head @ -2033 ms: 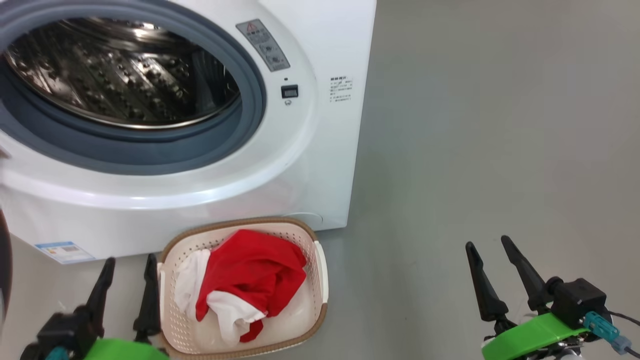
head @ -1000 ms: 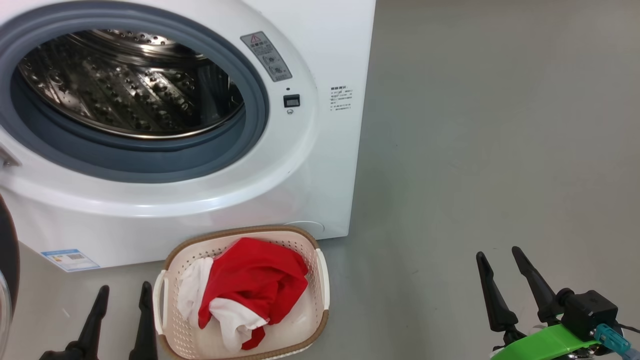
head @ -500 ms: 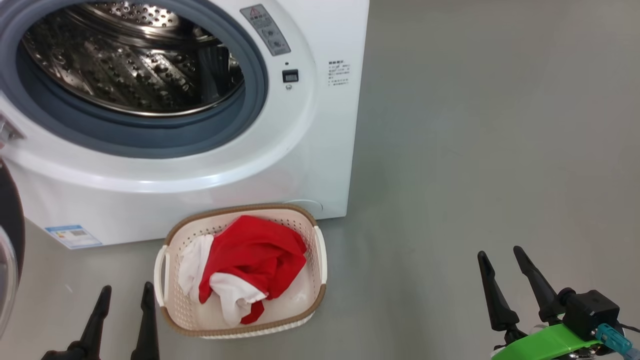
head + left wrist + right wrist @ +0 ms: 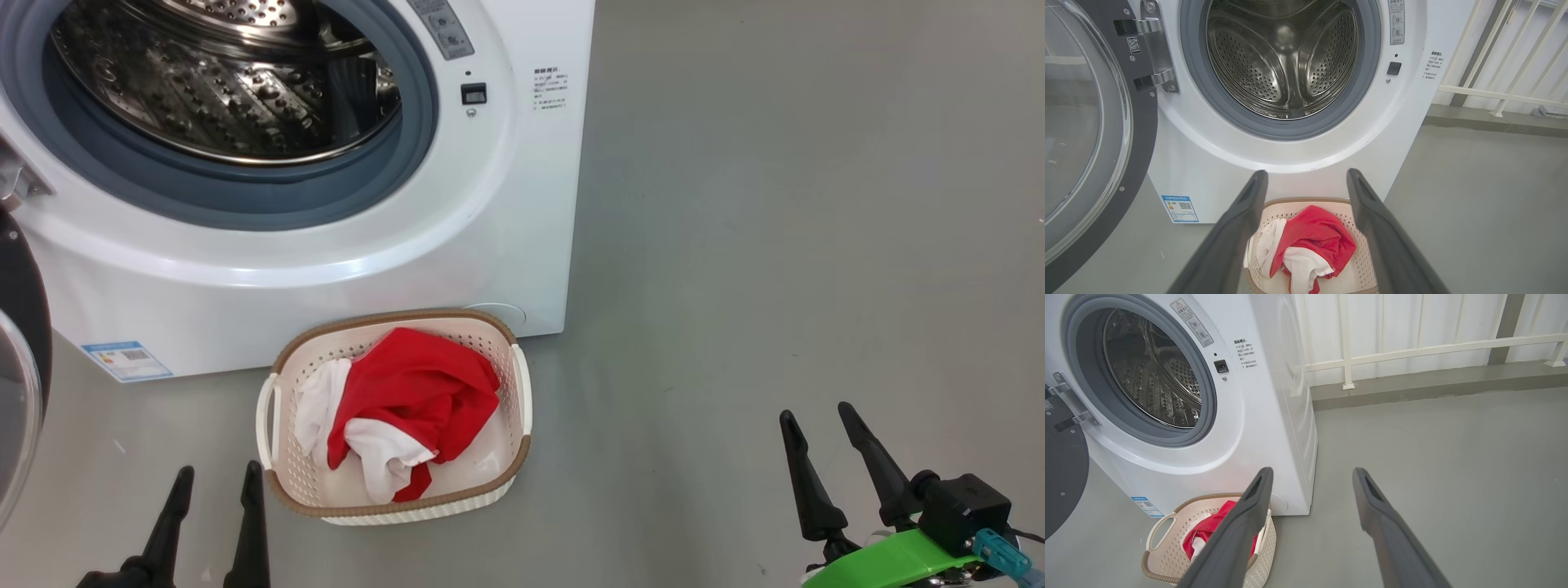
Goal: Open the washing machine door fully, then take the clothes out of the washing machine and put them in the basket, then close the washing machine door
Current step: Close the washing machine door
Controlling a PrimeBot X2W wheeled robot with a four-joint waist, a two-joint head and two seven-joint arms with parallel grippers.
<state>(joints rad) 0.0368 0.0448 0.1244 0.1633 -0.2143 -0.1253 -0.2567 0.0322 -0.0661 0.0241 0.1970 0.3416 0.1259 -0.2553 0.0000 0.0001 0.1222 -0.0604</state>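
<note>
Two steps done — soft red-and-white clothes (image 4: 408, 392) in cream perforated basket (image 4: 392, 315); I've only the black-rimmed glass door (image 4: 1143, 130) to close. Spread, empty — left gripper (image 4: 219, 470), right gripper (image 4: 816, 411).

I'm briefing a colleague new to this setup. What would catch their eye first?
The bright red and white clothes stand out, heaped in the cream basket on the floor, right in front of the washing machine. Next, its shiny steel drum, with nothing visible inside, and the washing machine door swung wide open at the left.
</note>
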